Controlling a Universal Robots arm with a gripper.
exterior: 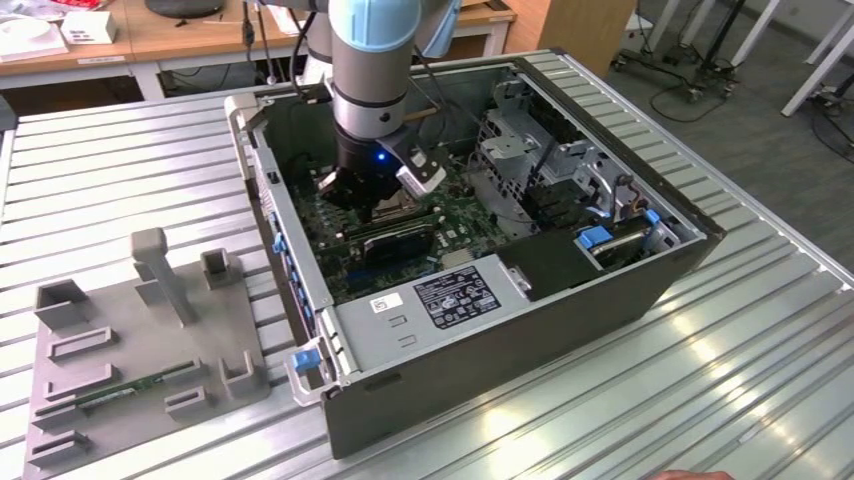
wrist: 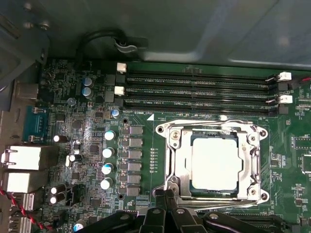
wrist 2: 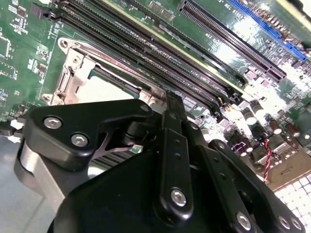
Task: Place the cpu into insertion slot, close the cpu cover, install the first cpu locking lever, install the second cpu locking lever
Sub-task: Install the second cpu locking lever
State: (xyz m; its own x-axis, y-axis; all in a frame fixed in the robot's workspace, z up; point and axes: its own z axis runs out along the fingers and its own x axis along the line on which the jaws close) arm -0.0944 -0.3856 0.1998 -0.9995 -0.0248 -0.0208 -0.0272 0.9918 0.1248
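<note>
End effector [wrist: 167, 196] at socket edge, holding nothing; cpu [wrist: 215, 163] seated, cpu cover [wrist: 175, 160] down.

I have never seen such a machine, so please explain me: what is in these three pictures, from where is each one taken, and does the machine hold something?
In the exterior view, a robot arm reaches down into an open computer case lying on a metal table. At its end is the gripper, low over the green motherboard. The other two pictures come from cameras on the arm's wrist, looking at that board up close. The first wrist view shows the cpu, a pale square chip, sitting in the insertion slot, with the silvery cpu cover closed around it. Long black memory slots run beside it. The gripper's black parts sit next to the socket; it holds nothing. A grey parts holder lies beside the case.
</note>
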